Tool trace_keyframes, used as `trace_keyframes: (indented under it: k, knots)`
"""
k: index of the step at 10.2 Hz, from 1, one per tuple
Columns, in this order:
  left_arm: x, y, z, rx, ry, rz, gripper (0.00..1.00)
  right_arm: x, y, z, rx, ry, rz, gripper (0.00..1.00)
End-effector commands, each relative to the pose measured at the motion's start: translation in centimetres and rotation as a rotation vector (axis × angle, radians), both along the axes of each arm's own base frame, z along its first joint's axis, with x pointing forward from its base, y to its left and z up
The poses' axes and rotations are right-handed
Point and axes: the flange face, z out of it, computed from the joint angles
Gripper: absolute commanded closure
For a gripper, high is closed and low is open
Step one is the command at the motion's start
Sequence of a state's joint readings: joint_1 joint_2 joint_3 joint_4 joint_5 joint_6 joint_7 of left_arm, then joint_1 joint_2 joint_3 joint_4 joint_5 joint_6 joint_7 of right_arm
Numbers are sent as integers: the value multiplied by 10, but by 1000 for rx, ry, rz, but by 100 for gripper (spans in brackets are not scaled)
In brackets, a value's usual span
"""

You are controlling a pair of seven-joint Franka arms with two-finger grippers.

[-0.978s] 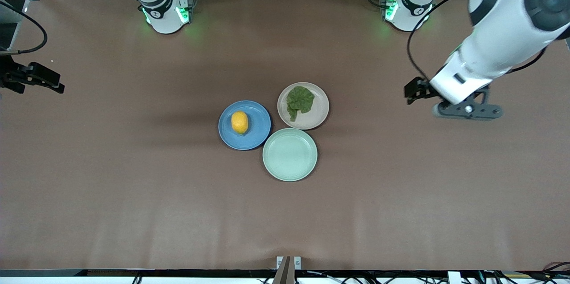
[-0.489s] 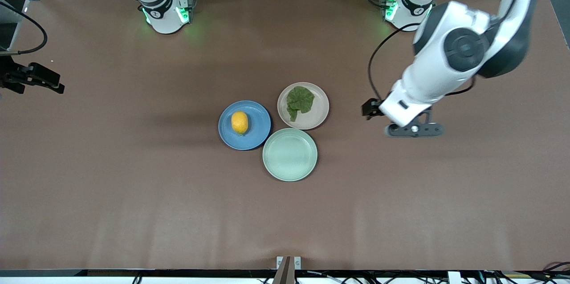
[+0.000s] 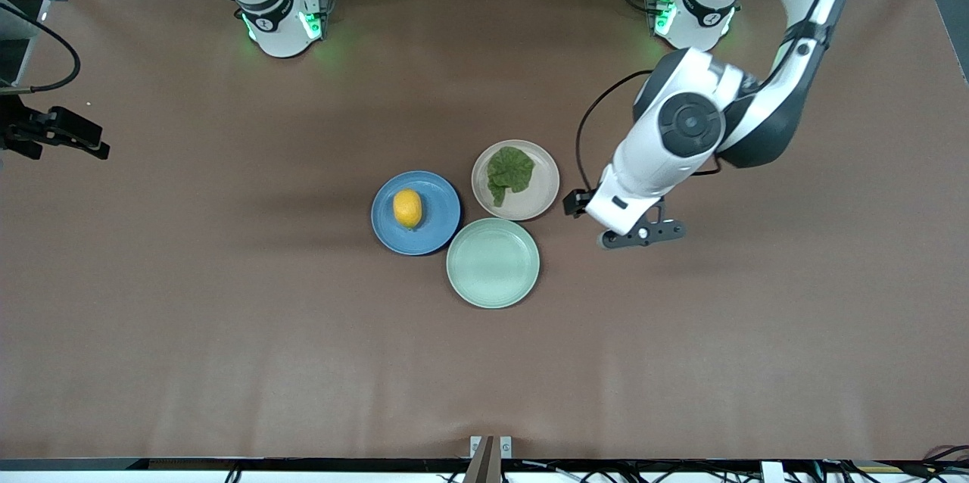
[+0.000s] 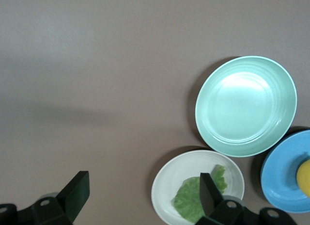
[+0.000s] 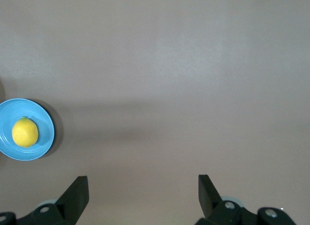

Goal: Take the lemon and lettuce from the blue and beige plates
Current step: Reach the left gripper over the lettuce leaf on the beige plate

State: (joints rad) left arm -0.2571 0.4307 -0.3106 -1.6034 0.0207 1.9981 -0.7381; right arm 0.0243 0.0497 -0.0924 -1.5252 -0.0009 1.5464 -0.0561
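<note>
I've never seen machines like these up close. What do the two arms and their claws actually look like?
Both arms are glossy white with rounded shells and dark grey joint discs. Green lights glow at their bases. The left arm trails a looping black cable. The left gripper and right gripper are black, with two flat, blunt jaws.

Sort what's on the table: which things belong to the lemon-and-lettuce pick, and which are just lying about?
Part of the job:
lemon on the blue plate
lettuce on the beige plate
left gripper, open, over bare table beside the beige plate
right gripper, open, waiting at its end of the table

Lying about:
mint-green plate, nothing on it
</note>
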Motion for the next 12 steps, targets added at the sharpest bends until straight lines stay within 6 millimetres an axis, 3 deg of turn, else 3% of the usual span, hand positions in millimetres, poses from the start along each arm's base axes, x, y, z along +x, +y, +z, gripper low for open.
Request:
trace_keyframes:
  k: [1,3,6,10,12]
  knots:
    - [-7,-29,-35,41,-26,82,0,0,0,4,16,-2,-8,0]
    - [-19,-57,-72,52,-10,151,0,0,0,4,16,-2,-8,0]
    - [-40,-86,-100,71,22,223,0,0,-1,4,16,-1,-8,0]
    - [-91,-140,-140,124,-32,50,0,0,-1,4,16,0,-8,0]
    - [-118,-152,-161,135,-4,24,0,0,-1,4,16,0,-8,0]
